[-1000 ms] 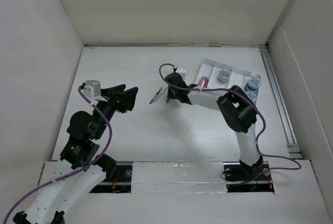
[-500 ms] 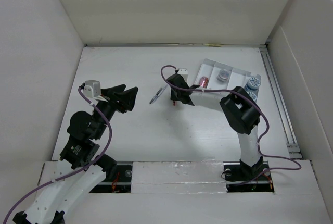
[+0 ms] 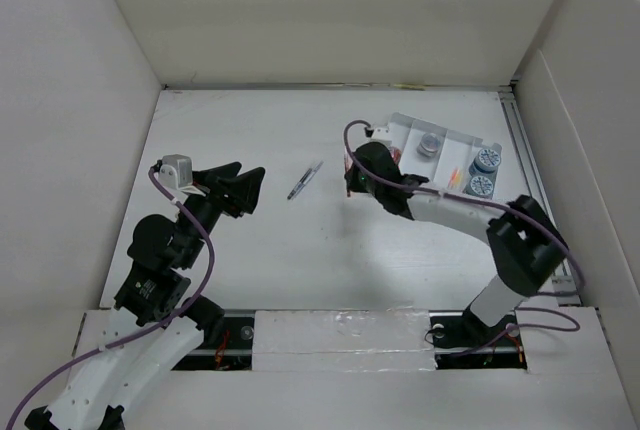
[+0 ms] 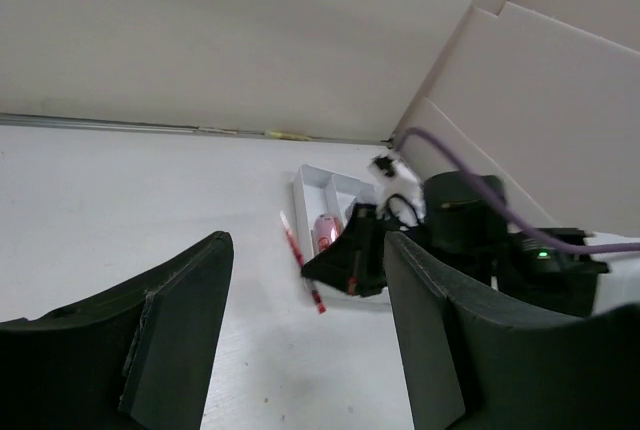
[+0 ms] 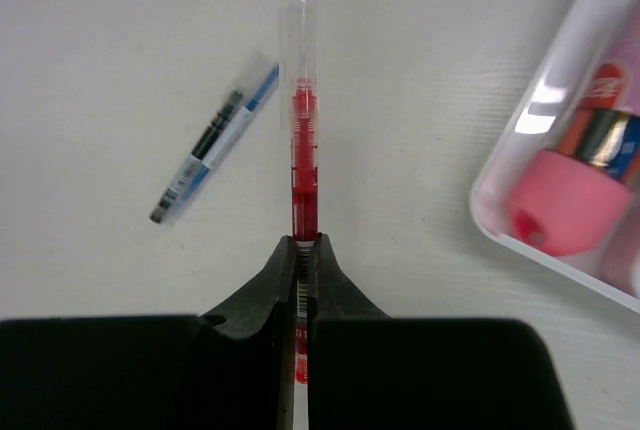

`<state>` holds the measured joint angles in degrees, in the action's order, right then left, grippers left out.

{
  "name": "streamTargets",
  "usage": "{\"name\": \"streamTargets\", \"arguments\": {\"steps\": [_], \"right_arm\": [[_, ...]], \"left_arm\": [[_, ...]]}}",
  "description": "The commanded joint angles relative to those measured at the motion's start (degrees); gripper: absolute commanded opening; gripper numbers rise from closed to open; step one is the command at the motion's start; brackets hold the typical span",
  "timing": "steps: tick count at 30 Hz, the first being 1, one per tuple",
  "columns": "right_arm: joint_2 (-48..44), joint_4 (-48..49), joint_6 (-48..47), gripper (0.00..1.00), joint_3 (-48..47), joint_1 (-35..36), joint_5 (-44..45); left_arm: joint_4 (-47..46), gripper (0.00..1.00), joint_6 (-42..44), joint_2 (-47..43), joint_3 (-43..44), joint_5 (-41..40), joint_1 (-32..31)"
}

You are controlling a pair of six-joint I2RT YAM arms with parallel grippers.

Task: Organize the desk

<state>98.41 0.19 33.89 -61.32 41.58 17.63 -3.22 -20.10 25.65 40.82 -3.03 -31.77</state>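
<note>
The right hand (image 5: 303, 242) is pinched tight on a red pen (image 5: 303, 140) just above the white surface (image 3: 300, 260), beside the tray (image 5: 505, 215). The left hand (image 3: 245, 185) hangs partly open and empty over the surface's left side.

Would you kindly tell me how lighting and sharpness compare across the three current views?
Top external: even, diffuse light, only faint shadows on the plain white desk under the arms. Left wrist: dimmer and greyer, its own black fingers large and soft-edged. Right wrist: crisp on the clear-barrelled red pen pinched in the right gripper, with bright glare on the white plastic tray.
</note>
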Motion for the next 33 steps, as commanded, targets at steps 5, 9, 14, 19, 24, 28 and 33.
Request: {"name": "streamTargets", "arguments": {"steps": [5,9,14,19,24,28,33], "right_arm": [[-20.7,4.66,1.79,0.0,13.22,-8.43,5.75],[-27.65,0.7,1.97,0.0,19.11,-17.48,4.0],[-32.58,0.16,1.18,0.0,23.79,-30.82,-5.01],[-30.83,1.4,-1.63,0.01,23.53,-40.78,-14.54],[-25.82,3.06,-2.51,0.05,22.91,-48.16,-24.82],[-23.62,4.65,-2.07,0.09,23.18,-50.1,-28.78],[-22.21,5.26,-2.16,0.2,22.12,-50.11,-29.05]], "left_arm": [[-2.93,0.58,-0.38,-0.25,-0.3,0.92,-0.14],[-2.84,0.58,-0.38,0.19,-0.21,1.27,-0.14],[-2.67,0.58,-0.29,1.24,-0.04,0.74,-0.14],[-2.84,0.58,-0.21,1.51,0.05,0.75,-0.14],[-2.75,0.58,-0.03,2.3,0.14,0.92,-0.14],[-2.66,0.58,0.15,2.74,0.31,0.04,-0.14],[-2.84,0.58,0.15,2.74,0.23,0.39,-0.14]]}}
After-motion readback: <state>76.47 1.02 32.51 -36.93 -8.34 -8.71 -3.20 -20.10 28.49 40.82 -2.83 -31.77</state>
